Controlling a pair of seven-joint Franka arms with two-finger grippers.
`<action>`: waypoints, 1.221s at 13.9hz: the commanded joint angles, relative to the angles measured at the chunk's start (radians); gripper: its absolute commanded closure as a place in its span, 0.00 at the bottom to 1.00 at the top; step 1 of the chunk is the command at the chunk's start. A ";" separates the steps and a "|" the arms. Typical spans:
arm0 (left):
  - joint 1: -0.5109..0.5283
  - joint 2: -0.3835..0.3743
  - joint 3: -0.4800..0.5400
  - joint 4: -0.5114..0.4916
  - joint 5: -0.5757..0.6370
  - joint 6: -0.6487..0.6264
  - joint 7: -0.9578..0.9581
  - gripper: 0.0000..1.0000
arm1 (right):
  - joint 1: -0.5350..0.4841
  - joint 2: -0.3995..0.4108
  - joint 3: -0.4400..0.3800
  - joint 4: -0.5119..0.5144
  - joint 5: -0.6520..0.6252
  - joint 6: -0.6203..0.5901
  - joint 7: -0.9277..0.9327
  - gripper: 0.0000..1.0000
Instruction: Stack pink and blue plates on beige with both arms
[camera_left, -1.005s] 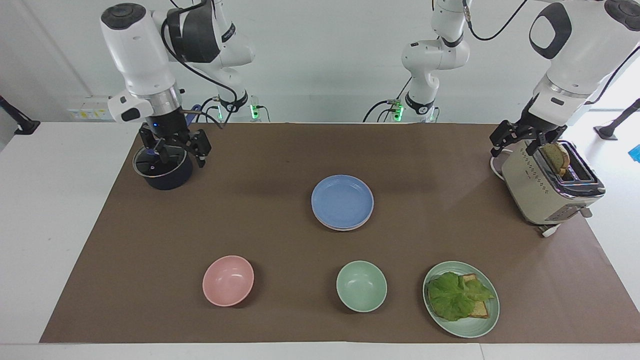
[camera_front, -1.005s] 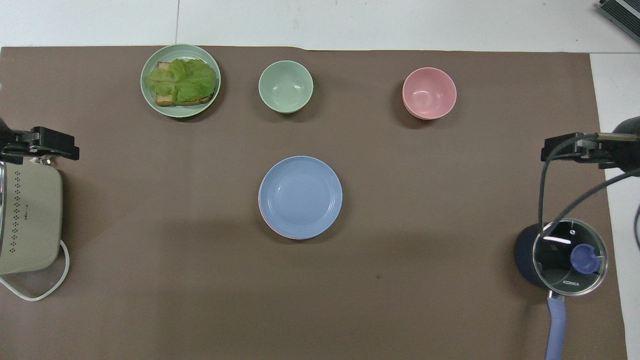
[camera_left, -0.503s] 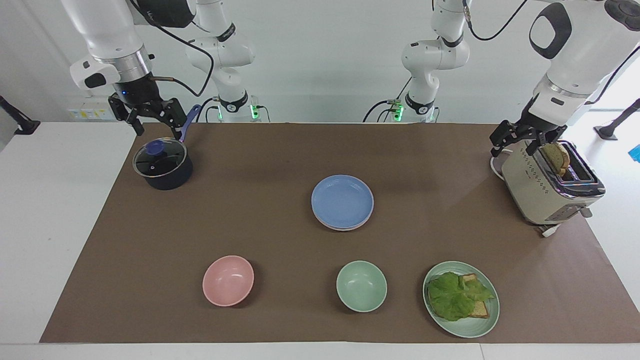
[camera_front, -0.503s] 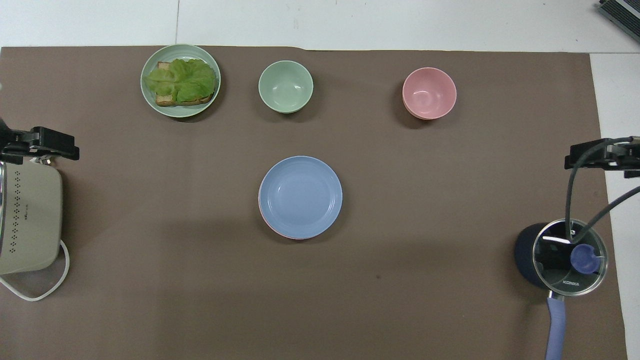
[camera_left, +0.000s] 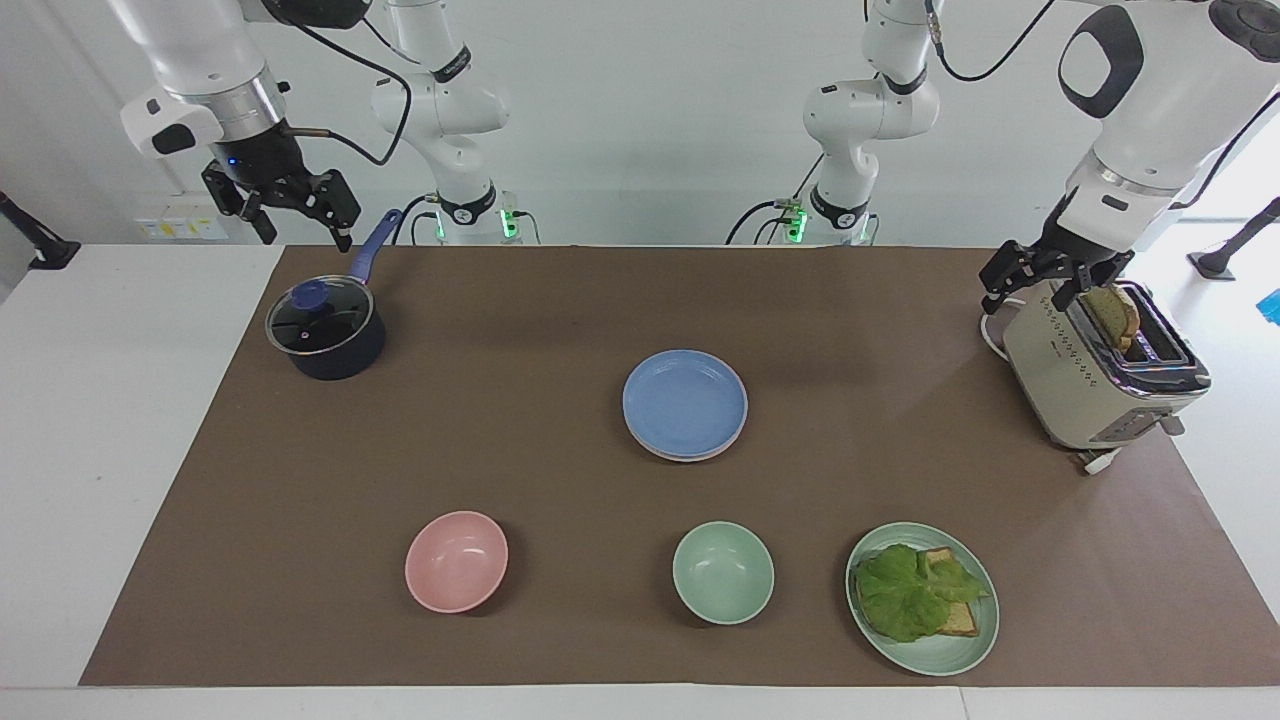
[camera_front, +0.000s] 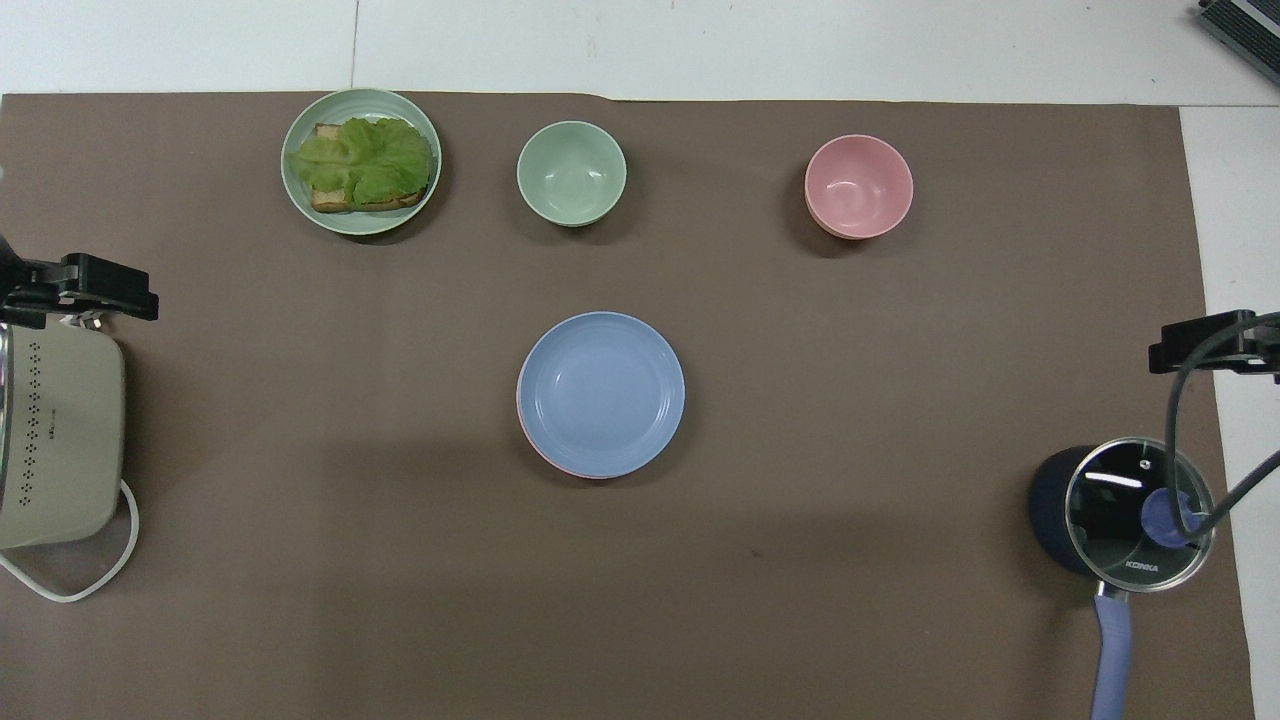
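Observation:
The blue plate (camera_left: 685, 403) (camera_front: 600, 393) lies on top of a stack at the middle of the brown mat. Only a thin rim of the pink plate (camera_front: 524, 430) shows under it. The beige plate is hidden. My right gripper (camera_left: 307, 238) (camera_front: 1210, 343) hangs open and empty, raised over the mat's edge near the pot. My left gripper (camera_left: 1027, 300) (camera_front: 90, 290) waits open and empty, just over the toaster's end. Both grippers are well away from the stack.
A dark pot with a glass lid (camera_left: 325, 325) stands at the right arm's end, and a beige toaster (camera_left: 1100, 380) holding bread at the left arm's end. Farthest from the robots are a pink bowl (camera_left: 456, 560), a green bowl (camera_left: 722, 572) and a green plate (camera_left: 950, 662) of lettuce and toast.
My right gripper has risen a little and drawn away toward its end of the table. The left arm and the plates have not moved.

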 joint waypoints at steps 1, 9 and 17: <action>0.004 -0.008 -0.004 0.001 0.013 -0.013 -0.012 0.00 | -0.012 -0.024 0.007 -0.032 0.002 0.001 -0.073 0.00; 0.004 -0.008 -0.004 0.001 0.013 -0.013 -0.012 0.00 | -0.014 -0.021 0.010 -0.014 -0.009 -0.017 -0.069 0.00; 0.004 -0.008 -0.004 0.001 0.013 -0.013 -0.012 0.00 | -0.015 -0.027 0.008 -0.023 0.003 -0.022 -0.039 0.00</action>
